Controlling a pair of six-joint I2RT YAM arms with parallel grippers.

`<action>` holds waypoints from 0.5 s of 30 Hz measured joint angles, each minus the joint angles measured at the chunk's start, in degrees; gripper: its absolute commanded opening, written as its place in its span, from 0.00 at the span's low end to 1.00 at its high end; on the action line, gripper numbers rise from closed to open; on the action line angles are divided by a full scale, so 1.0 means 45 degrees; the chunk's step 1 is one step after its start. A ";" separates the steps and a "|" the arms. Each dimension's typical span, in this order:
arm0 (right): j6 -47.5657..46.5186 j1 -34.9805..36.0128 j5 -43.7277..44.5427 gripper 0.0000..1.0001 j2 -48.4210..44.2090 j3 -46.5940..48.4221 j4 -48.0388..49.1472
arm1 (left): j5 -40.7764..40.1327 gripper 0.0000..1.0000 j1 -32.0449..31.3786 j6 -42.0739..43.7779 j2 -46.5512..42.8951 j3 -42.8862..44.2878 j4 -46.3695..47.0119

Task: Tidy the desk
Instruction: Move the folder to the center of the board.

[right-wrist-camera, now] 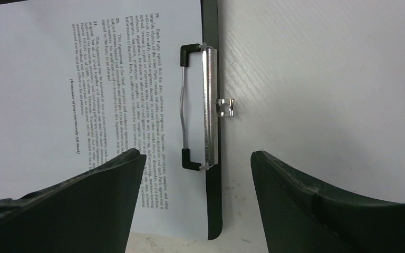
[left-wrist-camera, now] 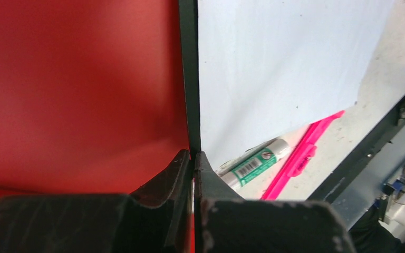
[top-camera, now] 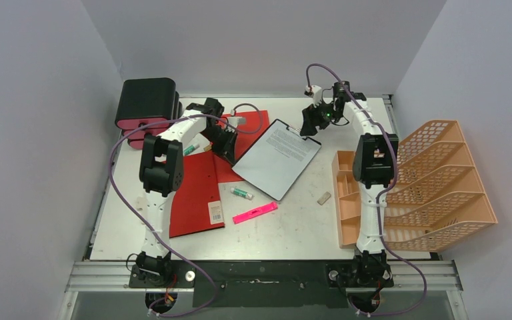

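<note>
Worktop (top-camera: pixel 293 223): white, scuffed, lying under the clipboard (top-camera: pixel 277 157) and all else; loose things lie scattered on it, so I judge the tidying to be early.

Orange file rack (top-camera: pixel 440 180) stands well to the right of the clipboard, a likely home for it; black drawer box (top-camera: pixel 148 100) is far to its left, at the back.

Red folder (top-camera: pixel 197 193) lies flat, just left of the clipboard, its edge running under the clipboard's.

Step in hand, by my reading, is picking up the clipboard. My left end effector (left-wrist-camera: pixel 192 157) is closed, pinching the board's thin dark edge. My right end effector (right-wrist-camera: pixel 195 154) hangs wide open over the metal clip (right-wrist-camera: pixel 209 108), gripping nothing.

Next move calls for the right to come down and close on the clip end; the lift must be level, both arms together.

In the way: pink highlighter (top-camera: pixel 255 213) and green-labelled marker (top-camera: pixel 242 193) just off the clipboard's near edge; the marker clear of it; either could roll if the board drags.
</note>
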 measured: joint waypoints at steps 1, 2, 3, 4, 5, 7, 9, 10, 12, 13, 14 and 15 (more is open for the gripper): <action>0.0087 0.0000 0.0005 0.75 0.0083 0.0000 0.0078 | -0.0214 0.00 0.0000 0.0053 0.0000 0.0000 0.0010; 0.0228 0.0000 0.0000 0.75 0.0160 0.0000 0.0180 | -0.0457 0.00 0.0000 0.0107 0.0000 0.0000 0.0015; 0.0423 0.0000 -0.0039 0.75 0.0272 0.0000 0.0321 | -0.0695 0.00 0.0000 0.0126 0.0000 0.0000 0.0029; 0.0612 0.0005 -0.0092 0.75 0.0350 0.0005 0.0457 | -0.0942 0.00 0.0000 0.0136 0.0000 0.0000 0.0068; 0.0816 0.0010 -0.0151 0.75 0.0452 0.0005 0.0583 | -0.1180 0.00 0.0000 0.0141 0.0000 -0.0010 0.0126; 0.1326 0.0005 -0.0345 0.74 0.0636 0.0000 0.0903 | -0.1666 0.00 0.0000 0.0136 0.0000 -0.0039 0.0291; 0.1928 -0.0005 -0.0646 0.72 0.0782 -0.0019 0.1345 | -0.2191 0.00 0.0000 0.0131 0.0000 -0.0121 0.0529; 0.2215 -0.0015 -0.0806 0.70 0.0826 -0.0024 0.1506 | -0.2365 0.00 0.0000 0.0126 0.0000 -0.0165 0.0631; 0.2788 -0.0029 -0.1151 0.67 0.0874 -0.0029 0.1885 | -0.2739 0.00 0.0000 0.0126 0.0000 -0.0277 0.0787; 0.3079 -0.0049 -0.1307 0.67 0.0889 -0.0029 0.2045 | -0.2846 0.00 0.0000 0.0121 0.0000 -0.0316 0.0840; 0.3376 -0.0073 -0.1467 0.67 0.0908 -0.0029 0.2191 | -0.2953 0.00 -0.0005 0.0112 0.0000 -0.0345 0.0889; 0.3696 -0.0102 -0.1632 0.69 0.0918 -0.0029 0.2307 | -0.3050 0.00 -0.0005 0.0102 0.0000 -0.0359 0.0933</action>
